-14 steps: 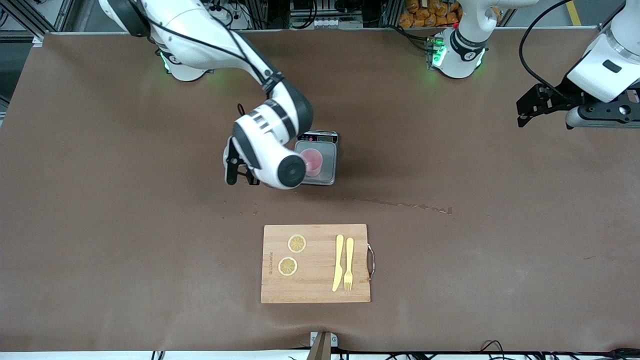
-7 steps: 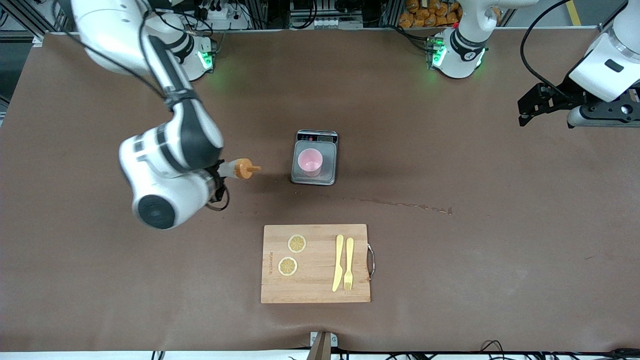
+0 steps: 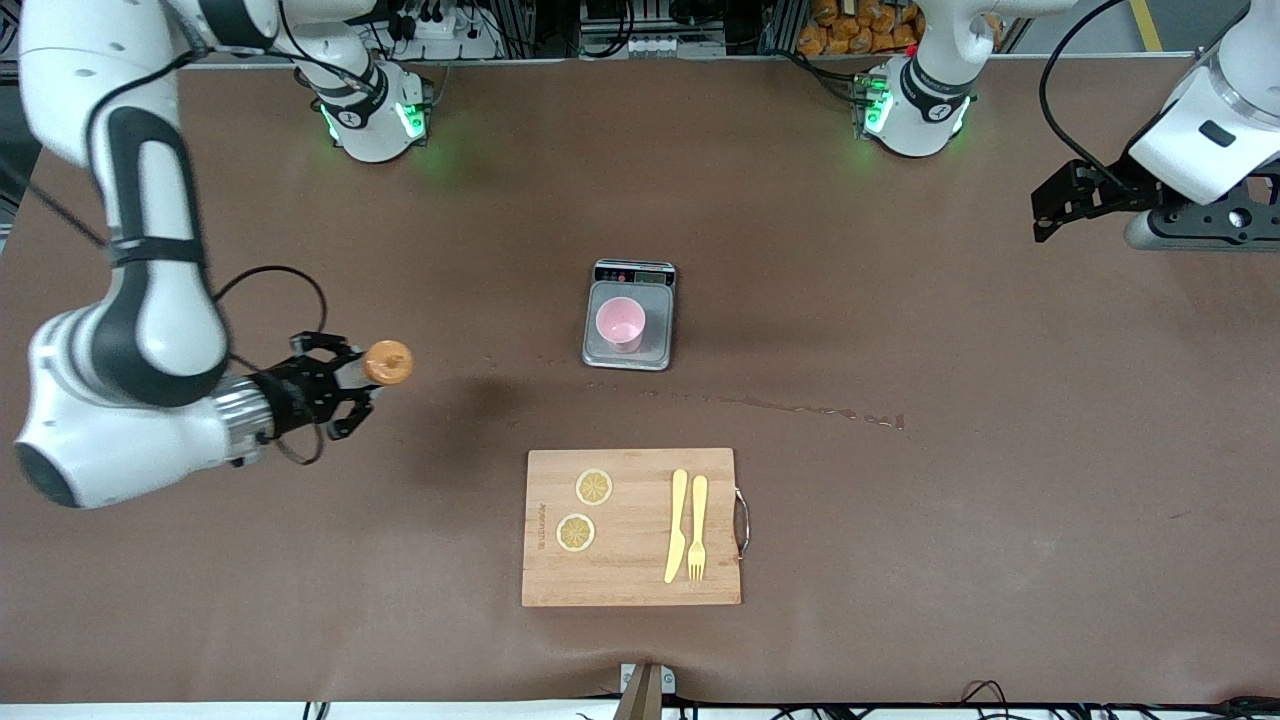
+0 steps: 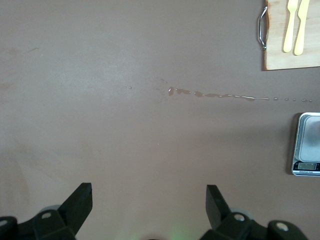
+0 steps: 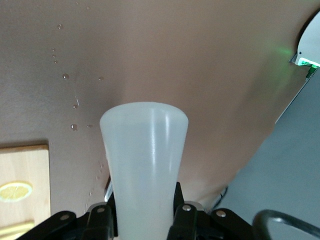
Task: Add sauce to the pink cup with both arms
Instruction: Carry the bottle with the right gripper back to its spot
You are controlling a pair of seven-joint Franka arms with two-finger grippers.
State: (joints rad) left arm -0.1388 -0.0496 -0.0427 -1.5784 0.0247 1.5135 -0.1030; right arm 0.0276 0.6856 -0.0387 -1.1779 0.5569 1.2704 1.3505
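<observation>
— So where do we have the sauce (image 3: pixel 377 365) right now?

— We hold it in the right gripper (image 3: pixel 335 385), up over bare table (image 3: pixel 900 560) toward the right arm's end. Our fingers pinch the translucent body; the orange cap points up, toward the front camera. In the right wrist view the bottle (image 5: pixel 144 165) fills the middle, clamped between the black fingers (image 5: pixel 187 215).

— And the pink cup (image 3: pixel 620 322)?

— Upright on the grey scale (image 3: pixel 630 352) at the table's middle, at about three o'clock from the bottle's cap and well apart from it. The scale's display edge faces the arms' bases.

— Our other claw?

— The left gripper (image 3: pixel 1062 205) hangs high over bare table at the left arm's end, at roughly two o'clock from the cup. Its wrist view shows the fingers (image 4: pixel 80 200) spread wide with nothing between them. That arm waits.

— What else do we see?

— A wooden cutting board (image 3: pixel 632 580) at six o'clock from the scale, nearer the front camera. It carries two lemon slices (image 3: pixel 594 487) plus a yellow knife (image 3: pixel 677 525) and fork (image 3: pixel 697 528) side by side. A thin trail of spilled drops (image 3: pixel 800 408) runs across the table between scale and board.
</observation>
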